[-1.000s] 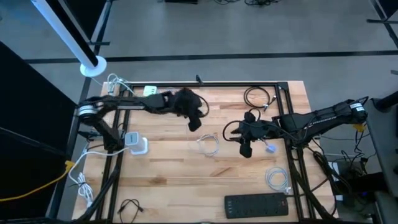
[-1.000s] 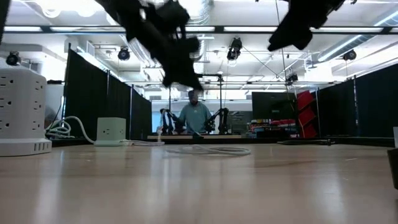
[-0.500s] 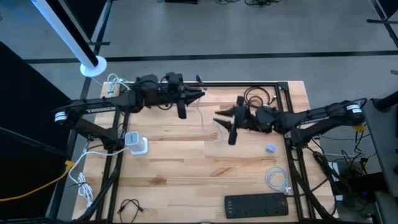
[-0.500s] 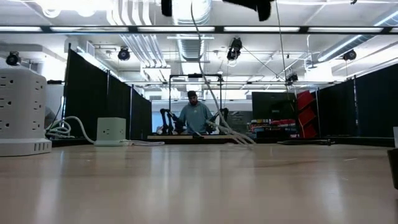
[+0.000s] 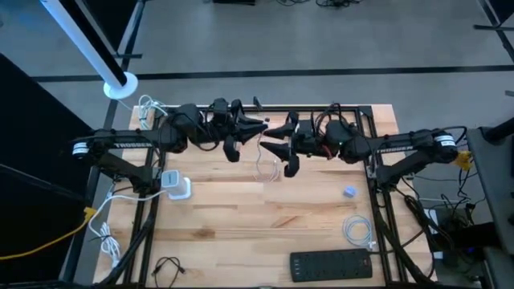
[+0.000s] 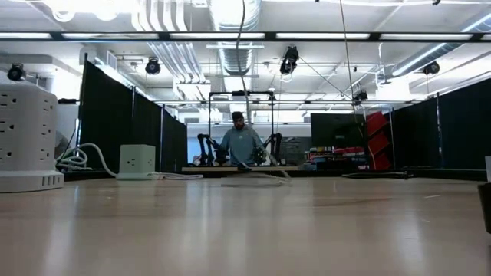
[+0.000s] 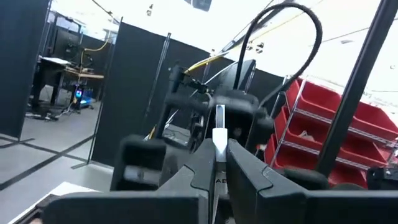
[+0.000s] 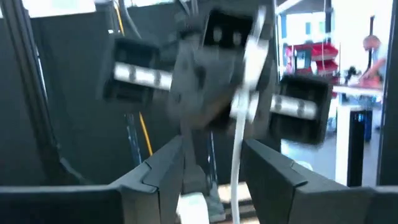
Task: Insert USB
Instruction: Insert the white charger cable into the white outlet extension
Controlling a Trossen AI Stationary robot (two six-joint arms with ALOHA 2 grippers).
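Note:
A white USB cable hangs from my left gripper, which is shut on its plug high above the table's far middle. The cable's lower loop lies on the wood; in the low view the cable drops straight down. My right gripper is open, faces the left one at close range and points toward the table's left. In the right wrist view the cable runs down in front of the right gripper's spread fingers. No USB socket shows near the grippers. My left gripper pinches the white plug between its two fingers, and the plug's tip sticks up above the fingertips. The fingers lie level, pointing toward the table's right, across the upright plug. The plug is lifted clear, and the cable hangs slack below it.
A white power cube sits at the left, a white tower strip shows in the low view, and a black power strip lies at the near edge. A coiled white cable, a black coil and a small blue piece lie at the right.
My left gripper has risen from beside the cable on the table and gone toward the far edge, carrying the cable's plug end up; the loop has slid toward the far edge. My right gripper has risen and gone left and far, and now faces the left one.

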